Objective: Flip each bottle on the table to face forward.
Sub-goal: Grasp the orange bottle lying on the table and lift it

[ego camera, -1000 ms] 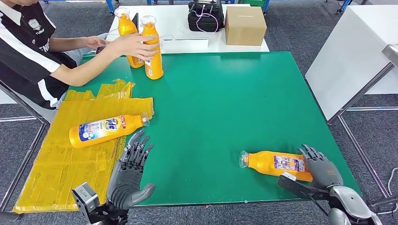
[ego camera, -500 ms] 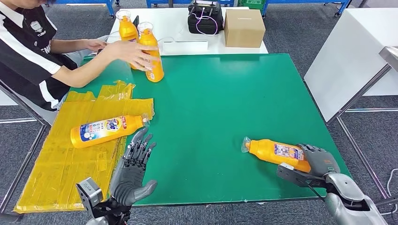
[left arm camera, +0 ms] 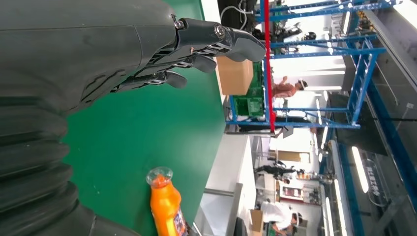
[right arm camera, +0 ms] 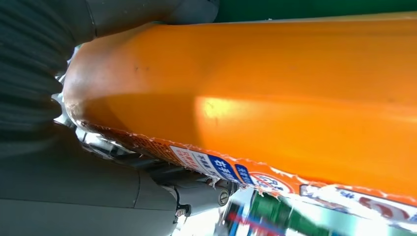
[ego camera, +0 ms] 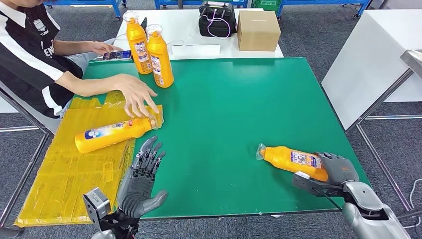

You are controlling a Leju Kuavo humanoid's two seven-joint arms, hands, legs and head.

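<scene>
An orange bottle (ego camera: 292,162) lies on its side near the green table's front right, clear cap toward the middle; my right hand (ego camera: 338,172) grips its base end, and its orange body (right arm camera: 255,98) sits close in the right wrist view. My left hand (ego camera: 142,181) hovers open at the front left edge, fingers spread (left arm camera: 196,44). Another orange bottle (ego camera: 112,134) lies on the yellow plastic, with a person's hand (ego camera: 137,97) on its cap end. Two orange bottles (ego camera: 159,50) stand upright at the back left. The left wrist view shows the right-side bottle (left arm camera: 167,206).
A seated person (ego camera: 30,55) is at the table's left. Yellow plastic sheet (ego camera: 69,169) covers the front left. A white table behind holds a cardboard box (ego camera: 258,28) and a black bag (ego camera: 218,18). A white cabinet (ego camera: 378,55) stands at right.
The person let go of the upright bottles and reached down to the lying bottle on the yellow sheet. My right hand has closed on the right bottle's base, which shifted slightly.
</scene>
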